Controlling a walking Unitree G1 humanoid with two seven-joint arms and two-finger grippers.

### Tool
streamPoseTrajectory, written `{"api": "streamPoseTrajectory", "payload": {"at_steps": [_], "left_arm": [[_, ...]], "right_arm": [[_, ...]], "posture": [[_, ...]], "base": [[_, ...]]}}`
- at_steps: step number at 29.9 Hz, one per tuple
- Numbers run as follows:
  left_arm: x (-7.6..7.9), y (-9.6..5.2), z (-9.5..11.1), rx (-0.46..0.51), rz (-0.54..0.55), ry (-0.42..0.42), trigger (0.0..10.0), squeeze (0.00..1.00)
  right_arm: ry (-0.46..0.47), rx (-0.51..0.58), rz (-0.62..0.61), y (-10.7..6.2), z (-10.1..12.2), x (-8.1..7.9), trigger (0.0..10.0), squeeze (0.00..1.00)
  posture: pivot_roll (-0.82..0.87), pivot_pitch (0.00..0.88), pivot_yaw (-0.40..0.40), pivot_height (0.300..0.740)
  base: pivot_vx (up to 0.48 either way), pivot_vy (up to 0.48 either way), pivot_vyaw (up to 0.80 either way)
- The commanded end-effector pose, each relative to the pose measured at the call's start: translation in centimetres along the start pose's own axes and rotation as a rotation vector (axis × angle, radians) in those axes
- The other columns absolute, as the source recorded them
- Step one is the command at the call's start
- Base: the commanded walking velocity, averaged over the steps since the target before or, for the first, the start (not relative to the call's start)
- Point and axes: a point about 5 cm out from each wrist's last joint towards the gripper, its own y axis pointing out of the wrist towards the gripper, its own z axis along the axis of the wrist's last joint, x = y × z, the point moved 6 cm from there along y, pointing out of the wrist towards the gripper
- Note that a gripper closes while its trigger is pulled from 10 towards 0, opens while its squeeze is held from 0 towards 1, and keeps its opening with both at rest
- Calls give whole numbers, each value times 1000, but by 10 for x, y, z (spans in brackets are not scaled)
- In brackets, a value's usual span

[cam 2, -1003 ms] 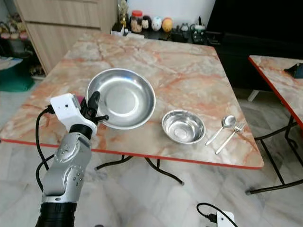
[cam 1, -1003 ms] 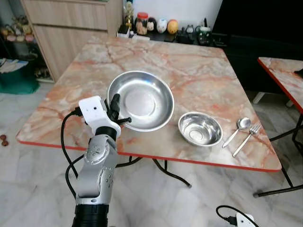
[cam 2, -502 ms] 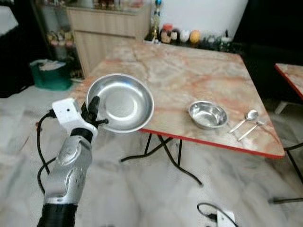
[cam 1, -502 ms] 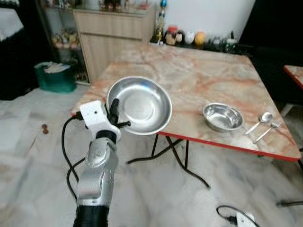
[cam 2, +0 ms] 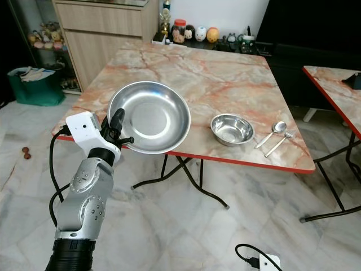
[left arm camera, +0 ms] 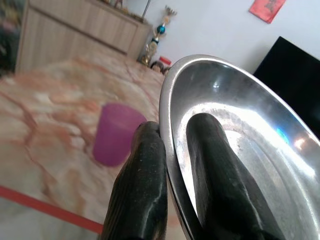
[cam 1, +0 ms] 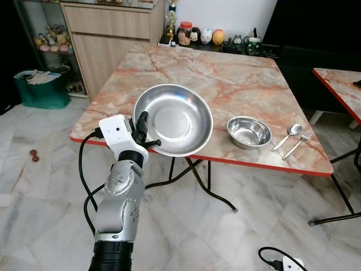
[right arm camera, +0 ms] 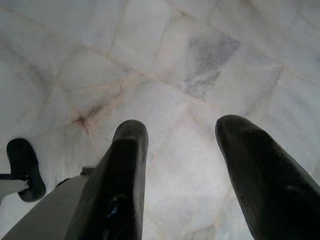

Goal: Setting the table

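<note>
My left gripper [cam 1: 141,129] is shut on the near rim of a large steel plate [cam 1: 179,118], holding it tilted in the air before the marble table [cam 1: 225,73]. In the left wrist view the rim of the plate [left arm camera: 220,110] is pinched between the two black fingers [left arm camera: 142,165]. A small steel bowl [cam 1: 249,131] sits near the table's front right, with a spoon [cam 1: 286,136] and a fork [cam 1: 297,143] beside it. A purple cup [left arm camera: 116,134] stands on the table. My right gripper [right arm camera: 182,170] hangs open above the floor tiles.
A wooden cabinet [cam 1: 113,34] stands at the back left with a green bag [cam 1: 36,87] beside it. Jars and figurines [cam 1: 197,35] line a dark shelf behind the table's far edge. A second marble table [cam 1: 341,84] is at the right. A white camera mount and cable [cam 1: 282,261] sit on my right wrist.
The camera has drawn back and turned, so the table now looks farther off. The plate stays held in my left gripper, off the table.
</note>
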Motion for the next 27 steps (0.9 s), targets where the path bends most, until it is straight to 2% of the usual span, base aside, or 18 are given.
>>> {"api": "streamPoseTrajectory", "payload": {"at_steps": [1,3,10,16,20,22,27], "left_arm": [[2,-1,-1,-11,5,-45,10000,0],[3,0,-2,-12,1,-8,10000,0],[3,0,-4,-22,-3,-10,10000,0],[4,-1,-5,-28,-14,3,10000,0],[5,-1,-6,-28,-20,1,10000,0],[7,-1,-7,-31,-32,13,10000,0],[10,0,-7,-28,-44,14,10000,0]], "right_arm": [[13,8,-14,0,2,4,10000,0],[12,7,-13,0,1,4,10000,0],[33,16,-16,-1,1,4,10000,0],[-15,14,-27,-1,1,5,10000,0],[-12,12,-25,-1,1,5,10000,0],[17,9,-25,-1,-1,5,10000,0],[7,6,-26,-1,-2,5,10000,0]], "posture": [[144,0,-98,740],[143,0,-98,740],[139,0,-93,740],[141,0,-90,740],[134,0,-84,740],[134,0,-82,740],[133,0,-84,740]], "base": [[0,0,0],[0,0,0],[0,-263,0],[0,-334,0],[0,-386,800],[0,-409,0],[0,-425,0]]}}
